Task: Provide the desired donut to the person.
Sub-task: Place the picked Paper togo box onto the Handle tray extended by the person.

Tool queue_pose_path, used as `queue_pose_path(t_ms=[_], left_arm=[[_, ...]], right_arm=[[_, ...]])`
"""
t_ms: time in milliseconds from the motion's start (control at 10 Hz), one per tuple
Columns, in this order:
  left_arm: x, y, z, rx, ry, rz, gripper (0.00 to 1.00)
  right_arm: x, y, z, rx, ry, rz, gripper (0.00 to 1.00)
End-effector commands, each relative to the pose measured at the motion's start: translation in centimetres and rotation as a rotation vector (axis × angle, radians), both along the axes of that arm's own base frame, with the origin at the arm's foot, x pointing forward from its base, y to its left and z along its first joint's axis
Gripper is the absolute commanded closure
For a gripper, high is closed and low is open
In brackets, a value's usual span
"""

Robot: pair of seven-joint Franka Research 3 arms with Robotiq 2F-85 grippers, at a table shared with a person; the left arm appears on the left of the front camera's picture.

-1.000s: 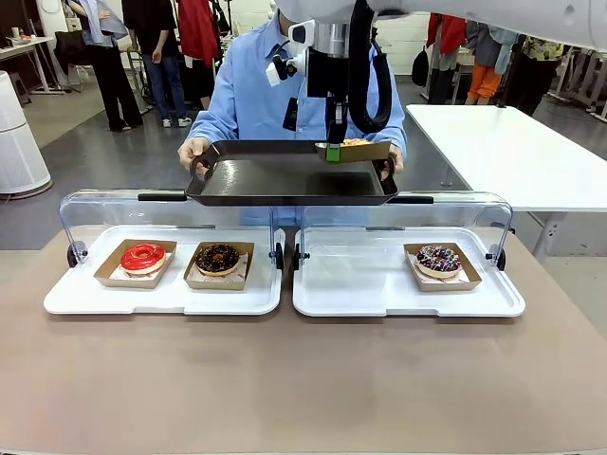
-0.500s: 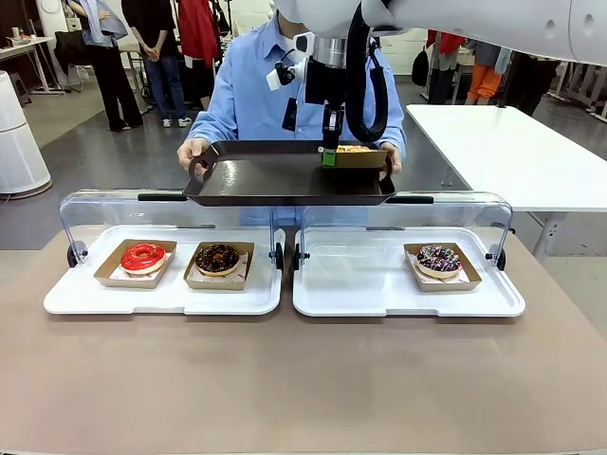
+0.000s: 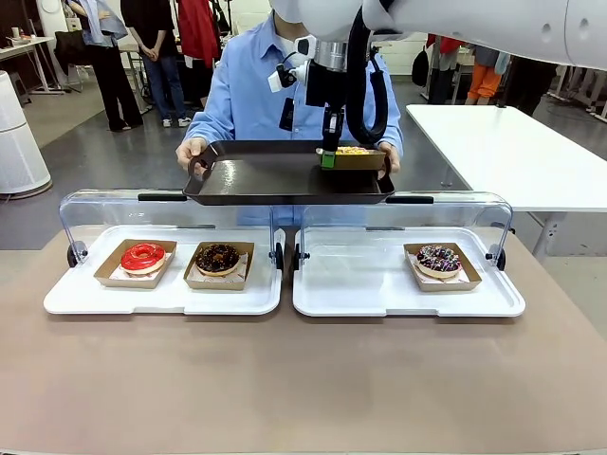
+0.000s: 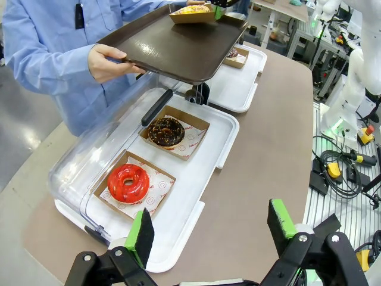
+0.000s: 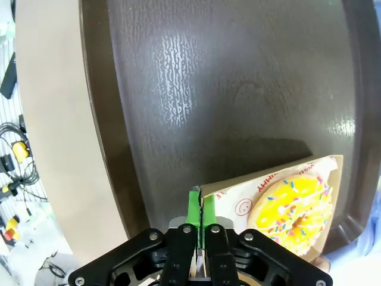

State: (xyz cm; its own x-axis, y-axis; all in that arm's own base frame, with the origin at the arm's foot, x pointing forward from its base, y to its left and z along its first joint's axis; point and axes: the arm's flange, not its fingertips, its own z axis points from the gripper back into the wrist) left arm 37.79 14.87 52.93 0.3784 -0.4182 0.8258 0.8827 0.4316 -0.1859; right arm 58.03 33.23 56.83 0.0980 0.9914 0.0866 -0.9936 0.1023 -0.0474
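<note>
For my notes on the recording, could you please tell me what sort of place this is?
Probably a robotics lab staging a donut counter: boxed donuts on white trays under clear covers, cables strewn by a robot's base.

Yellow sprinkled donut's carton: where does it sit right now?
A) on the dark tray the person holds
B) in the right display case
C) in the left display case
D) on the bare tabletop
A: the yellow donut's carton rests on the dark tray that the person holds above the cases, with the right gripper pinching its edge.
</note>
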Motion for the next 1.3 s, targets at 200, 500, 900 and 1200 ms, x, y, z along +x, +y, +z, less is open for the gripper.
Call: queue_pose_path(t_ms=[200,500,900,1200], left_arm=[[0.02,0.01,0.13,-0.017,-0.013,-0.005,0.00],[0.02,0.01,0.13,-0.017,-0.013,-0.005,0.00],[0.02,0.01,0.13,-0.017,-0.013,-0.005,0.00],[0.02,0.01,0.13,-0.017,-0.013,-0.005,0.00]], right_arm=[[0.42,-0.21,0.35,0.038,0.026,0.033,0.00],[0.14,0.00,0.68,0.027,0.029,0.041,0.16],[-0.12,0.13,0.82,0.008,0.054,0.051,0.00],[0.00,0.17,0.79,0.001,0.084,0.083,0.00]])
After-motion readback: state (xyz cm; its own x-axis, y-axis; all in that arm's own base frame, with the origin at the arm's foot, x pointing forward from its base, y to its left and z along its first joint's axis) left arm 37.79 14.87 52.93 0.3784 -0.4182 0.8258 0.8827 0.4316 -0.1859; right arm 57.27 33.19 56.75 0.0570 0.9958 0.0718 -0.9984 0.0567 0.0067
